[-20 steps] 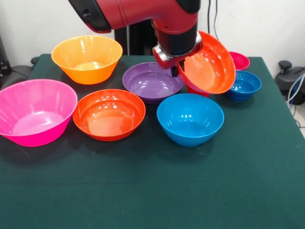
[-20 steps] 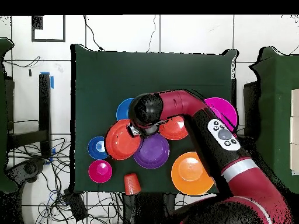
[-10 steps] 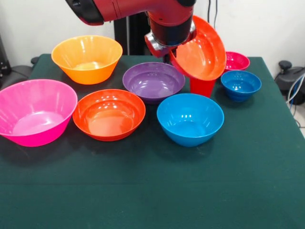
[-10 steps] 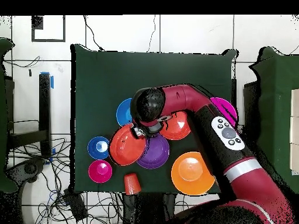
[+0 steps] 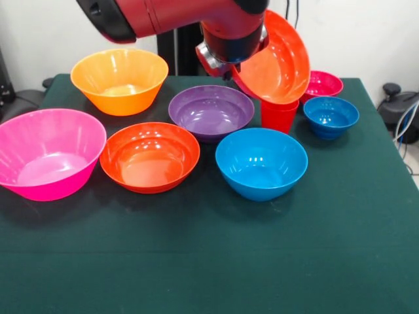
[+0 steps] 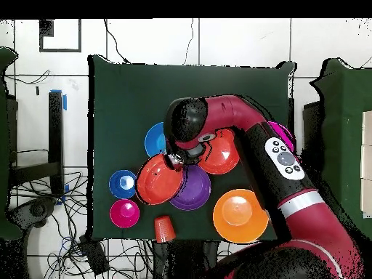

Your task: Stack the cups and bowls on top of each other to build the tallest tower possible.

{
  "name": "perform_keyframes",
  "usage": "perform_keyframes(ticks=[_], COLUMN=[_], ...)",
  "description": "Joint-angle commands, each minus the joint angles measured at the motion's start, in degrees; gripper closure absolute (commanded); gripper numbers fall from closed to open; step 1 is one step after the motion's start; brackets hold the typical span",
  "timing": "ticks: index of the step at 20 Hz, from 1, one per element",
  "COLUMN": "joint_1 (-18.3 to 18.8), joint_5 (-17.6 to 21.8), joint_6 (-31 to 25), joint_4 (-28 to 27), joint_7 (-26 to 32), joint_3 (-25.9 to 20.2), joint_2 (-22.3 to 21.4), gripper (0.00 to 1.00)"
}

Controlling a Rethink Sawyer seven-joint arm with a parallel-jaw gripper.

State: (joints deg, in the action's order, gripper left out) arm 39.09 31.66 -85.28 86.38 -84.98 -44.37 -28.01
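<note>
Red-orange shallow bowl [image 5: 278, 62] hangs tilted, glossy, gripped at its rim by your gripper [image 5: 230, 72] jaws; seven bowls and one red cup [image 5: 279, 114] sit on the bench [image 5: 216, 261].

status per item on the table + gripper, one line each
gripper: shut on lifted red-orange bowl, tilted in the air
second red-orange bowl: upright, empty
big pink bowl: upright, empty
yellow-orange bowl: upright, empty
purple bowl: upright, empty
medium blue bowl: upright, empty
small blue bowl: upright, empty
magenta bowl: upright
red cup: standing, unstacked

The arm [image 5: 177, 16] hangs raised, fingers [image 6: 172, 161] clamped shut.
</note>
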Motion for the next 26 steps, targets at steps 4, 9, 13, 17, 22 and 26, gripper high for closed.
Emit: perform_keyframes(ticks=[4,9,13,17,22,26], joint_1=[-0.2,-1.0,-3.5,-5.1,-5.8,-5.9], joint_5=[4.1,4.8,6.0,6.8,8.8,9.5], joint_6=[-6.7,-7.0,-10.6,-11.6,-8.3,-4.0], joint_4=[-10.8,-14.6,-20.7,-24.4,-25.8,-24.0], joint_7=[29.3,33.6,37.6,39.6,36.1,29.7], joint_3=[-3.1,-3.7,-3.2,-2.6,-0.7,0.8], joint_2=[9.1,11.3,13.4,14.2,12.7,10.1], gripper=[1.0,1.0,1.0,1.0,1.0,1.0])
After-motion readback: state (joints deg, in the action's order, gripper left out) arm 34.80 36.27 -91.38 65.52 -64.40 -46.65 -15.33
